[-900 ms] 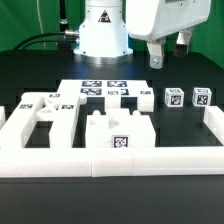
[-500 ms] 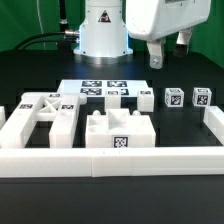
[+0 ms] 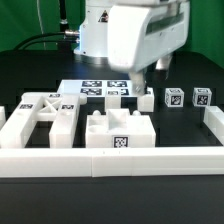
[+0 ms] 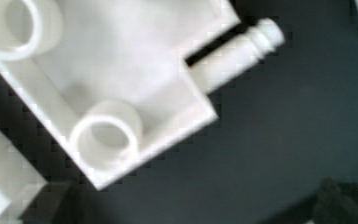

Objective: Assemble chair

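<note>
The end effector (image 3: 148,76) hangs low over the black tabletop (image 3: 30,75), its two dark fingers spread wide with nothing between them. It sits just above the marker board's (image 3: 92,88) edge on the exterior view's right. The chair is not put together: its glossy white parts lie loose. A cross-braced frame (image 3: 38,112) lies at the exterior view's left, with a blocky tagged piece (image 3: 116,130) beside it in the middle. Three small square legs stand in a row toward the exterior view's right: one (image 3: 147,99) almost beneath the fingers, the next (image 3: 172,98) near it, and the last (image 3: 203,98) farthest out. A long low rail (image 3: 110,162) runs across in front of all of them. The wrist view (rather blurred) shows a hollow, walled piece lying on the dark surface. It has a round socket (image 4: 108,135) near one corner and a ribbed peg (image 4: 247,45) jutting from its edge.
</note>
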Motion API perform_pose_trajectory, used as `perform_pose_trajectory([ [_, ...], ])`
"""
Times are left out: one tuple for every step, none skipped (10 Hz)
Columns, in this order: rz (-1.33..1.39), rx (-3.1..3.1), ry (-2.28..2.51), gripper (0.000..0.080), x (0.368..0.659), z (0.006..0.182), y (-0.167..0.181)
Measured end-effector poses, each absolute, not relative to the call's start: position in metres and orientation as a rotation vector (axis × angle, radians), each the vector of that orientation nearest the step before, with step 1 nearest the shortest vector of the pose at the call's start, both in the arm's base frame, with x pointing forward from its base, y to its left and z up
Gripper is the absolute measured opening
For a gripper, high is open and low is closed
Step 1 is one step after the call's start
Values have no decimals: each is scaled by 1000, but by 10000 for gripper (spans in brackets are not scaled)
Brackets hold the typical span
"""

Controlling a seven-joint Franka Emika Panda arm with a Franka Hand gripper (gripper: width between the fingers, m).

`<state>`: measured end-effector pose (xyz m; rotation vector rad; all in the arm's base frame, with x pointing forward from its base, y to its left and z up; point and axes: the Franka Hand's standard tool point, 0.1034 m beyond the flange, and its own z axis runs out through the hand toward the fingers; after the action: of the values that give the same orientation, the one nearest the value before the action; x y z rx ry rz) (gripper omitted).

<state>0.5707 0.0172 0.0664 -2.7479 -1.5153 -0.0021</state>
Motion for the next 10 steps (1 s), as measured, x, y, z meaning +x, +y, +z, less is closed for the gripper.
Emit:
perform_pose_trajectory([
  [-3,-2756,-1497,649,573,59,9],
  [-4,-2759,-1492,649,573,60,10],
  [-4,-2778,-1449,649,573,60,11],
  [-3,-2840,-1319,649,573,59,11],
  [-4,-2868,-1254,649,573,59,12],
  [-3,-2920,-1115,649,572,59,14],
  [3,-2963,-990,649,571,56,16],
  [7,-2998,-875,649,572,54,18],
  [6,-3017,-794,649,575,51,18],
  [3,-3033,-694,649,577,50,17],
])
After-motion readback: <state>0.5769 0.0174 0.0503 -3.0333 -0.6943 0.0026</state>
